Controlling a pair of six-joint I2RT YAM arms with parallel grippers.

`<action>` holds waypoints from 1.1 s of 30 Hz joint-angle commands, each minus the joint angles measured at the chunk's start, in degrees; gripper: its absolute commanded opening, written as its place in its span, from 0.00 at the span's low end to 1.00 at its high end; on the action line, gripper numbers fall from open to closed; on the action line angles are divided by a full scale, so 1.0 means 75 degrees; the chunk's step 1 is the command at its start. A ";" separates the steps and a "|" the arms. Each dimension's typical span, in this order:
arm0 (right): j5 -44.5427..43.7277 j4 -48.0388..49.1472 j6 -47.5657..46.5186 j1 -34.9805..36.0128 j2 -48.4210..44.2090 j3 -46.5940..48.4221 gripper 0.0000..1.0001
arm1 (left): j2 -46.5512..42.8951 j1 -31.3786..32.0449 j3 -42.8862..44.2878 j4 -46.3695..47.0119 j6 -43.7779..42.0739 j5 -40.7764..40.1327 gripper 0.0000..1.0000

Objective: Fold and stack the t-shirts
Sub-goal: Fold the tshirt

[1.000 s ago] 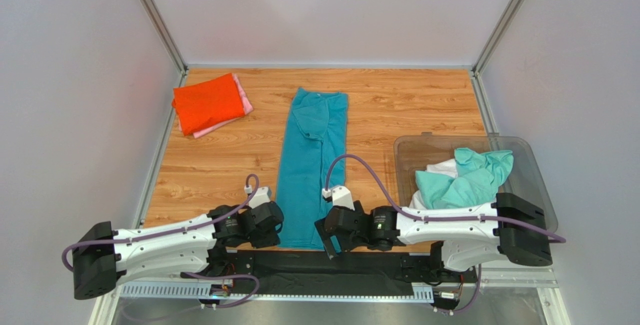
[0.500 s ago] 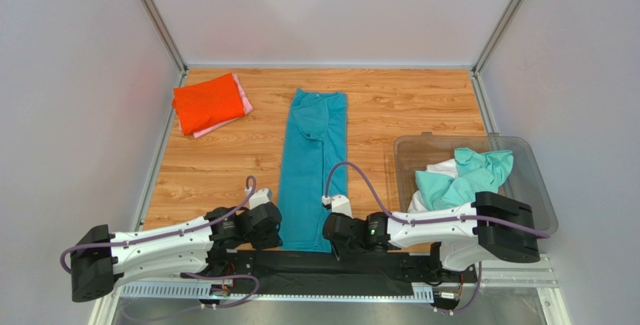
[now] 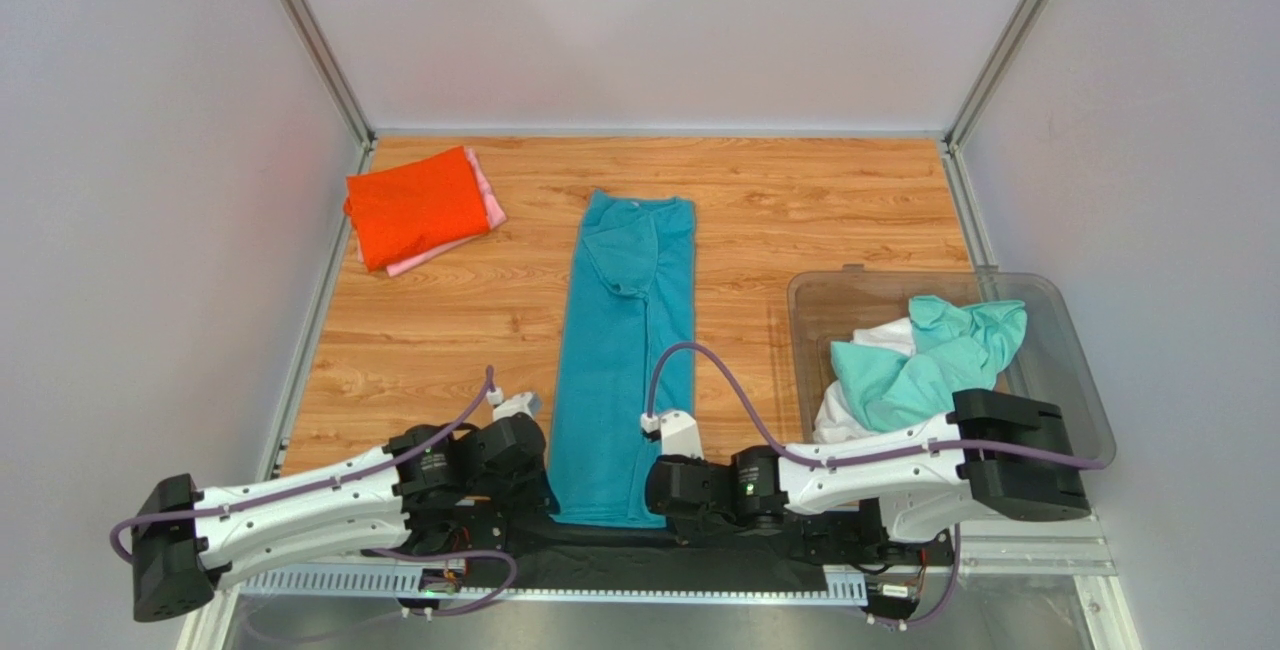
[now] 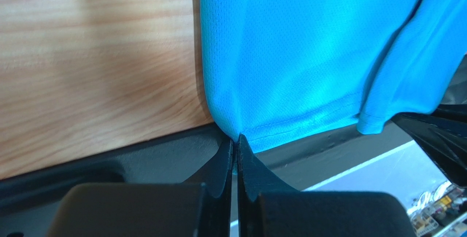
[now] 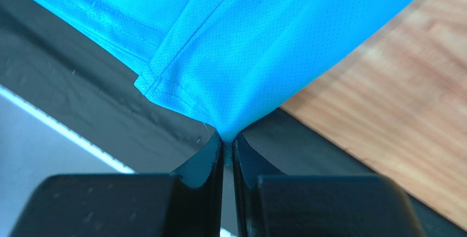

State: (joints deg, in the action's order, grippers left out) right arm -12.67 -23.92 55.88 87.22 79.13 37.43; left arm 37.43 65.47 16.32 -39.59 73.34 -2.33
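Observation:
A teal t-shirt (image 3: 624, 343), folded into a long strip, runs down the middle of the table. Its near hem hangs over the black strip at the table's front. My left gripper (image 3: 550, 488) is shut on the hem's left corner (image 4: 234, 136). My right gripper (image 3: 658, 497) is shut on the hem's right corner (image 5: 226, 133). An orange-red t-shirt (image 3: 415, 205) lies folded on a pink one (image 3: 486, 194) at the far left. Mint-green (image 3: 924, 353) and white (image 3: 872, 346) t-shirts sit crumpled in the bin.
A clear plastic bin (image 3: 1052, 323) stands at the right of the table. Metal frame posts (image 3: 313, 43) rise at the far corners, with plain walls on three sides. Bare wood (image 3: 421, 335) lies either side of the teal strip.
My right gripper has closed on the teal hem's right corner. Both arms have drawn back toward the near edge, pulling the teal t-shirt a little nearer.

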 commanded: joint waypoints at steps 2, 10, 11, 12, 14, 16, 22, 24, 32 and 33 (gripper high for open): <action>-0.0256 -0.0255 0.0483 0.0171 -0.0414 0.0060 0.08 | -0.0267 0.0013 0.0074 -0.0615 -0.0263 0.0534 0.00; -0.1041 -0.0947 -0.0090 -0.0331 -0.0918 0.0552 0.05 | 0.0024 0.0013 0.1292 -0.0779 -0.0720 -0.0485 0.00; -0.1100 -0.1005 -0.0219 -0.0414 -0.0999 0.0726 0.05 | 0.0222 0.0013 0.1583 -0.0861 -0.0767 -0.0626 0.00; -0.1181 -0.1098 -0.0545 -0.0577 -0.1047 0.0821 0.05 | 0.0329 0.0024 0.1749 -0.1001 -0.0813 -0.0929 0.00; -0.1241 -0.1146 -0.0816 -0.0754 -0.1129 0.1090 0.05 | 0.0644 0.0013 0.2216 -0.1154 -0.0942 -0.1374 0.00; -0.1288 -0.1111 -0.1120 -0.1070 -0.1153 0.1243 0.05 | 0.0879 0.0001 0.2499 -0.1154 -0.1118 -0.1645 0.00; -0.1440 -0.0924 -0.1989 -0.1878 -0.1024 0.1911 0.04 | 0.1900 -0.0783 0.3707 -0.1166 -0.1938 -0.2080 0.00; -0.1393 -0.0819 -0.2316 -0.2124 -0.0954 0.2052 0.04 | 0.2180 -0.1018 0.4128 -0.1120 -0.2125 -0.2243 0.00; -0.1007 -0.0771 -0.3161 -0.3285 -0.0767 0.2872 0.03 | 0.3118 -0.2284 0.5229 -0.0674 -0.3157 -0.1881 0.00; -0.0925 -0.0748 -0.3277 -0.3367 -0.0743 0.2919 0.03 | 0.3188 -0.2331 0.5312 -0.0639 -0.3216 -0.1904 0.00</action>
State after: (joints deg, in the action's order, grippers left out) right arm -20.40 -31.73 35.57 63.35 72.73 56.31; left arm 60.07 49.30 52.97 -46.44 53.67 -16.73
